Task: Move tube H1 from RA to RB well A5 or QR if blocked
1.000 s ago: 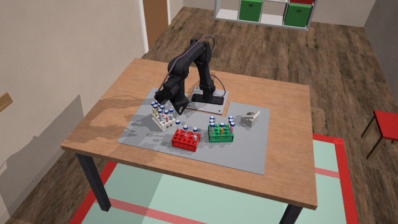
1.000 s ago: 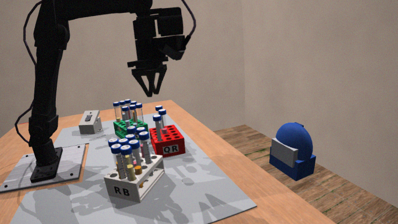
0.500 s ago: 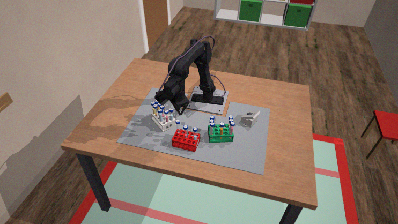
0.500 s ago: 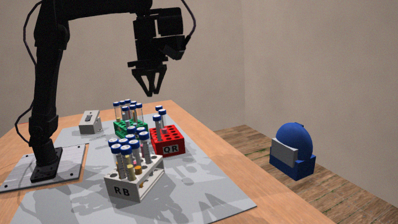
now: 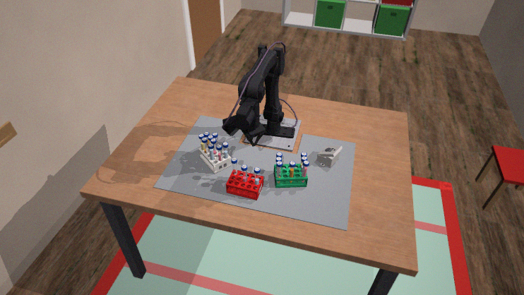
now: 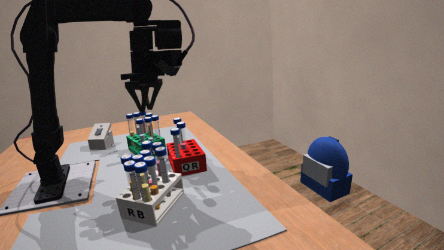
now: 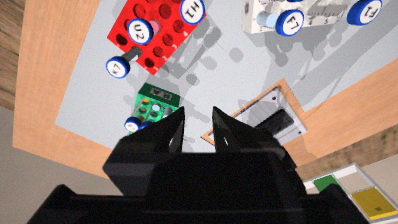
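Exterior: arm point(image 5: 253, 86) point(image 6: 43, 81), arched across upper left.
Gripper point(image 5: 253, 143) point(image 6: 145, 109) point(image 7: 198, 111): pointing down, left of centre.
Pincer state: partly apart, empty.

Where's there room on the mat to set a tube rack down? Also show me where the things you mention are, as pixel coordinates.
Bare mat lies right of the green rack point(image 5: 290, 183) point(image 6: 146, 139) point(image 7: 159, 93), below the grey switch box point(image 5: 329, 157) point(image 6: 100, 138). Crowded: between the red point(image 5: 244, 191) point(image 6: 189, 161) point(image 7: 165, 30) and white racks point(image 5: 219, 166) point(image 6: 136, 207) point(image 7: 257, 20).
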Motion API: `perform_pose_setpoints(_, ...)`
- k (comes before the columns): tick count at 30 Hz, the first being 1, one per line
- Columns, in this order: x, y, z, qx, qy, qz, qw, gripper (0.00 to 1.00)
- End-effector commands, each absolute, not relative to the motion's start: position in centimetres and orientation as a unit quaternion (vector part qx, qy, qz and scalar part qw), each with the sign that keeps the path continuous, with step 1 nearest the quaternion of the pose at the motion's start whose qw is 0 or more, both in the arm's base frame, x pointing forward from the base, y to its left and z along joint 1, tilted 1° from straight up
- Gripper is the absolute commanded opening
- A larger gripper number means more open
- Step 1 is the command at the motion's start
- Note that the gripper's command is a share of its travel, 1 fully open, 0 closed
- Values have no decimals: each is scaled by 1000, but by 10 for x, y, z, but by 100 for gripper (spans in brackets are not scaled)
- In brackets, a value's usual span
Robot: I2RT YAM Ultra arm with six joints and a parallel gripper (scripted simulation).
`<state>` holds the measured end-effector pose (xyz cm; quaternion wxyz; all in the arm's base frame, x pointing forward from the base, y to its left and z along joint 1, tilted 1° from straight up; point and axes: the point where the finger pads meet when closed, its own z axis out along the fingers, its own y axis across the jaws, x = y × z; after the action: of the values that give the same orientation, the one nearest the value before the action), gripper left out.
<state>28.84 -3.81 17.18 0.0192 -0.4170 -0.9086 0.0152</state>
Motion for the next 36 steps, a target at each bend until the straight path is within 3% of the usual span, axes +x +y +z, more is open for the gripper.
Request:
perform_pose_setpoints(1, 314, -36, 179, -426, -905, 8, -16, 30)
perform_pose_setpoints(16, 382, -46, 182, -428, -904, 10, -10, 30)
perform_pose_setpoints(36, 368, -45, 188, -427, -904, 10, -2, 30)
